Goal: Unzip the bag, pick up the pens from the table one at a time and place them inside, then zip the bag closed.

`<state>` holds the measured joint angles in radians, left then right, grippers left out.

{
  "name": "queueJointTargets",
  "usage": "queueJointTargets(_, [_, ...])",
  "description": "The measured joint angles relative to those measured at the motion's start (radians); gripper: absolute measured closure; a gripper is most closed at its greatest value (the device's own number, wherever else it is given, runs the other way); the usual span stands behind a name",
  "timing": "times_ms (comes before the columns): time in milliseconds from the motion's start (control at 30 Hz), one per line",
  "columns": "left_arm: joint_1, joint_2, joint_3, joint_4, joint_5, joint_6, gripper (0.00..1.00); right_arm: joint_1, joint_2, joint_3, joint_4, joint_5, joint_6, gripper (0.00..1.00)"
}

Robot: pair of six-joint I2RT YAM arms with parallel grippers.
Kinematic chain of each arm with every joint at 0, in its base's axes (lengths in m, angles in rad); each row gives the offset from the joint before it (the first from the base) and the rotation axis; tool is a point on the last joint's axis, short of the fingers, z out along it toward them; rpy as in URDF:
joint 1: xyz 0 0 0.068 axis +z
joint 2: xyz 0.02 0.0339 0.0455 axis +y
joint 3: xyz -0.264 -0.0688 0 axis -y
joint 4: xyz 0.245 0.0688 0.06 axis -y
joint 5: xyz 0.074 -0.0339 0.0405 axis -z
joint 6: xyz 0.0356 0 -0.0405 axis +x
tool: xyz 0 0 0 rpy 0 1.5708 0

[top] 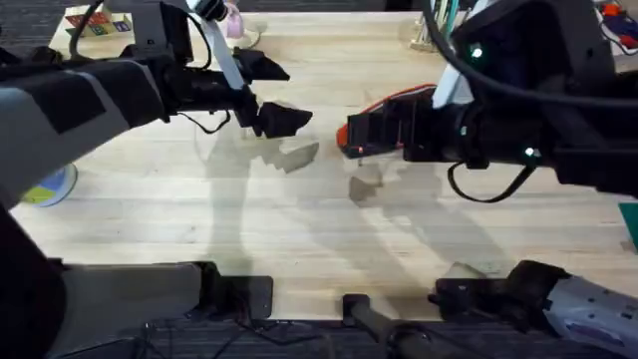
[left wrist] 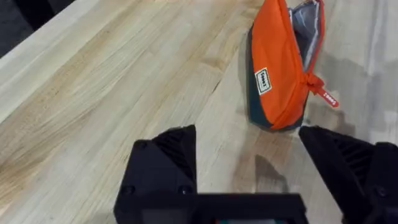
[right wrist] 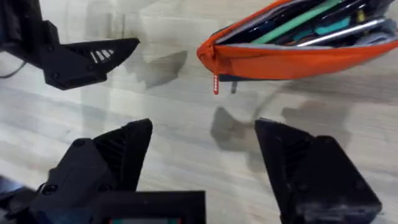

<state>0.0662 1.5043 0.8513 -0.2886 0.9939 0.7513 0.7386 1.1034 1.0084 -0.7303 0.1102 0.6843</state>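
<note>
Arms raised over table (top: pixel 249 214) — both end effectors (left wrist: pixel 249 155) (right wrist: pixel 205 149) wide open, empty, near bag (right wrist: pixel 292 53).

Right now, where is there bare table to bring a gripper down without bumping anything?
Bare table runs across the middle, between the two arm bases and the grippers. There is also a narrow bare strip between the left gripper and the bag. It is crowded around the open bag, where the right gripper hovers close, and along the far edge with its clutter.

The orange bag (right wrist: pixel 292 53) lies unzipped on the table (left wrist: pixel 93 93), green pen (right wrist: pixel 298 23) inside.
</note>
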Motion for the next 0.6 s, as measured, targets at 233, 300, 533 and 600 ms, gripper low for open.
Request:
queueJointTargets(233, [0.0, 0.0, 0.0, -0.016, 0.0, 0.0, 0.008, 0.027, 0.0, 0.0, 0.0, 0.088, 0.0, 0.004])
queueJointTargets(300, [0.0, 0.0, 0.0, -0.025, 0.0, 0.0, 0.008, 0.027, 0.0, 0.0, 0.0, 0.097, 0.0, 0.004])
queueJointTargets(533, [0.0, 0.0, 0.0, -0.043, 0.005, 0.0, 0.008, 0.027, 0.043, 0.0, 0.001, 0.111, 0.0, 0.004])
queueJointTargets(600, [0.0, 0.0, 0.0, -0.045, 0.005, 0.0, 0.008, 0.027, 0.076, 0.0, 0.009, 0.112, 0.0, 0.004])
